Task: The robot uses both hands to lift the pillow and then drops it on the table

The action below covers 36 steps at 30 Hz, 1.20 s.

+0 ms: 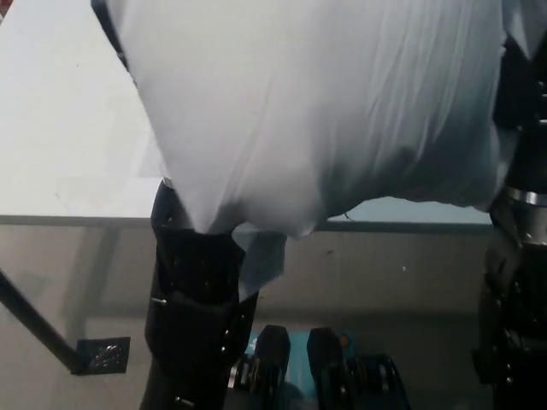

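Hands are both hiding behind the pillow (pixel 316 111); their grasp cannot be told.
The pillow is hanging raised between the two forearms, long axis running left to right, over the counter (pixel 68 128) near its front edge; a drop would land it there.

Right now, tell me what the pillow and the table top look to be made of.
The pillow: soft white woven fabric, probably cotton, matte, shown by fine creases and a sagging corner. The table: a hard, smooth, pale top with a faint sheen, perhaps laminate; the material is not certain.
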Available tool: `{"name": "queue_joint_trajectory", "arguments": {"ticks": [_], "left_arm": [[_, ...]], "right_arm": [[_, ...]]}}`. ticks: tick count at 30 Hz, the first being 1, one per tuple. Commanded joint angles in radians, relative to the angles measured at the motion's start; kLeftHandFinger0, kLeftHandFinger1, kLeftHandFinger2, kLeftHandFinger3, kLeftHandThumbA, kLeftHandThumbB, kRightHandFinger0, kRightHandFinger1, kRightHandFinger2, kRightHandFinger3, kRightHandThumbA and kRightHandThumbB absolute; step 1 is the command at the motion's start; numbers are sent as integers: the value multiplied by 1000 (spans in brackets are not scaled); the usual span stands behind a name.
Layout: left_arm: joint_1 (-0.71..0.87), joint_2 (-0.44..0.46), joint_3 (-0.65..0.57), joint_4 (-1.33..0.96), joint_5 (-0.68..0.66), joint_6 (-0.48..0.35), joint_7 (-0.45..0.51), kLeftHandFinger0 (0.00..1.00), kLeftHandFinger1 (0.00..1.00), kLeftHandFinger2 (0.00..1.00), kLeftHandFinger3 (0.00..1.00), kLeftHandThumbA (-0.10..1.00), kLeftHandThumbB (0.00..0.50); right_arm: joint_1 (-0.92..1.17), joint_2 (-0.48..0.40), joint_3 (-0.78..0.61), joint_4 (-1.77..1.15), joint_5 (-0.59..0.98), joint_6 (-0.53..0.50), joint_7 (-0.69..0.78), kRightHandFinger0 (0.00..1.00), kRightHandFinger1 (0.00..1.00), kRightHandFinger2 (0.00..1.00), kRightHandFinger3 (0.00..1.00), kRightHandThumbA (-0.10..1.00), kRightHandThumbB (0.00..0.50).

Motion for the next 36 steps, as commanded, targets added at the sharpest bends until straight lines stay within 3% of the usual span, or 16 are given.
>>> {"name": "queue_joint_trajectory", "arguments": {"ticks": [1, 4, 7, 11, 20, 23, 29, 36], "left_arm": [[-82, -10, -55, 132, 128, 4, -48, 1000, 1000, 1000, 1000, 1000, 62], [-84, -9, -56, 138, 130, -2, -42, 1000, 1000, 1000, 1000, 1000, 62], [-91, 31, -14, 297, 142, -23, 15, 1000, 1000, 1000, 1000, 1000, 9], [-102, 57, 1, 385, 128, -37, 32, 1000, 1000, 1000, 1000, 1000, 6], [-137, 131, 51, 658, 83, -26, 50, 1000, 1000, 1000, 1000, 1000, 23], [-119, 138, 70, 705, 38, -9, 29, 1000, 1000, 1000, 1000, 1000, 82], [-86, 155, 73, 758, 33, -32, 15, 1000, 1000, 1000, 1000, 1000, 57], [-74, 199, 78, 898, 61, -79, 46, 1000, 1000, 1000, 1000, 1000, 79]], "right_arm": [[-86, 20, 65, 109, -29, -39, 67, 1000, 1000, 1000, 1000, 1000, 325], [-87, 20, 65, 113, -29, -44, 66, 1000, 1000, 1000, 1000, 1000, 324], [-87, -14, 62, 252, -93, -29, 44, 1000, 1000, 1000, 1000, 1000, 323], [-84, -23, 55, 325, -84, -32, 41, 1000, 1000, 1000, 1000, 1000, 329], [-98, -27, 20, 546, -37, -82, 28, 1000, 1000, 1000, 1000, 1000, 341], [-93, -31, 14, 600, -36, -89, 23, 1000, 1000, 1000, 1000, 1000, 349], [-97, -44, -4, 691, -32, -118, 17, 1000, 1000, 1000, 1000, 1000, 339], [-121, -68, -23, 866, -19, -182, 8, 1000, 1000, 1000, 1000, 1000, 352]]}}
